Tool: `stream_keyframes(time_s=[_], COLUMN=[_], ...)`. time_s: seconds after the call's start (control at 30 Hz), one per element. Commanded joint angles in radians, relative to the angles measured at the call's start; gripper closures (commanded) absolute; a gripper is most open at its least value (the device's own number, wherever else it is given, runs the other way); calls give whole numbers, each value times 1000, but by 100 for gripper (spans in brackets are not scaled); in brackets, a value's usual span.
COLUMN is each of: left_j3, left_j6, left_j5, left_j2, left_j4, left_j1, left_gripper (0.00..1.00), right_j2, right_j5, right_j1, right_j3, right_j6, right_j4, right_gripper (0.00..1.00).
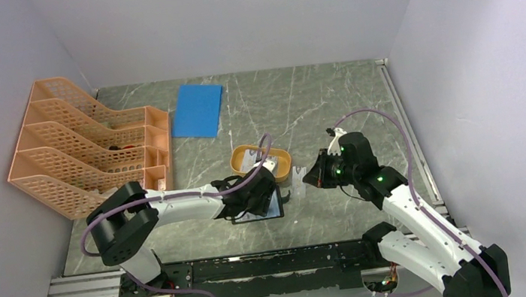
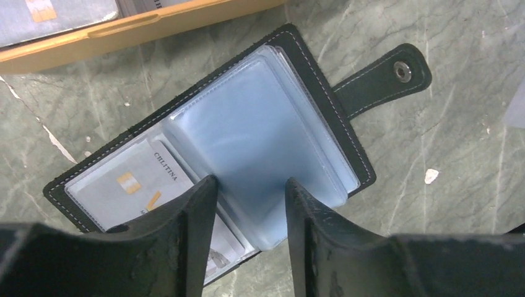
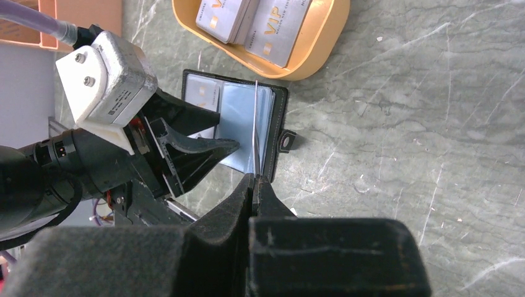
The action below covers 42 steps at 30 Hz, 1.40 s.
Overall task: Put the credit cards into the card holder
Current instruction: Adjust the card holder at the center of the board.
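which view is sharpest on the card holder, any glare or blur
left wrist: card holder crisp, soft sheen on its pockets, left tool blurred up close; right wrist: right tool dark and soft, its credit card a thin edge-on line; top external: even light, faint shadows, no harsh glare

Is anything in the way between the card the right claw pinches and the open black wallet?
Nothing visible blocks it. The card, pinched edge-on in the right gripper, points at the card holder and its open plastic pockets. The left gripper is at those pockets, just beside the card's path.
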Motion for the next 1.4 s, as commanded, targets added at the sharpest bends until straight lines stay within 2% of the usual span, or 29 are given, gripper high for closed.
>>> stream_keyframes(time_s=[0.0,0.37,0.5,0.9,1.37], left_j3=[5,-17,-21,-39,-46], left_j6=[5,-9,-15,-35,-53], left_j5=[-33,-70,-70,-68,-62], left_j2=[27,18,8,-12,-25], left_j4=[-10,-29,-26,-19,-11], left_j1=[-16,-19,-20,-19,-20], left_gripper=[55,85,90,95,95], right_j2=[-11,6,31,234,375], right_j5=[-5,-60,-102,-334,-391], right_j1=[5,9,24,77,102], right_j3=[0,-22,-23,-55,-91], right_j6=[-4,4,9,125,153], right_j4=[13,47,64,175,224], right_gripper=[100,100,100,100,100])
